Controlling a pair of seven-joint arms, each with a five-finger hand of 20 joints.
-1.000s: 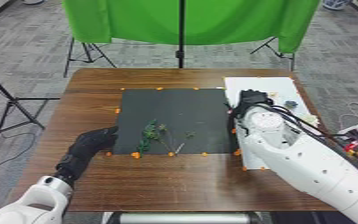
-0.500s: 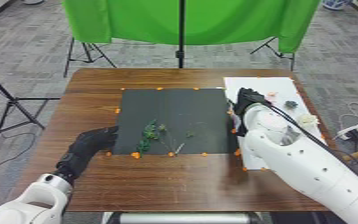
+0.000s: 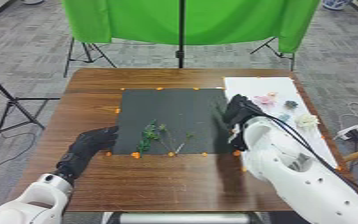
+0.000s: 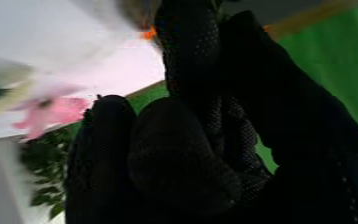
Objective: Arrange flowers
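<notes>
Black-gloved right hand (image 3: 240, 113) pinching a green sprig (image 3: 218, 106), by dark mat's (image 3: 171, 106) right edge, left hand (image 3: 97, 139) relaxed opposite

**Two hands, two sheets, one table**

Taking the dark sheet (image 3: 171, 110) as the clock face, twelve at its far edge, the head view gives one white sheet (image 3: 255, 85) at three and one left hand (image 3: 95, 140) at eight, one right hand (image 3: 239, 111) at three. Flowers run from two to three: one cream (image 3: 306, 121), one dark blue-grey (image 3: 291, 104), one pale blue (image 3: 284, 117), plus pink (image 3: 264, 100), too bunched to count. At least three sprigs (image 3: 149, 134) span five to eight. One table (image 3: 171, 185) holds at least eight orange tabs (image 3: 136, 155).
</notes>
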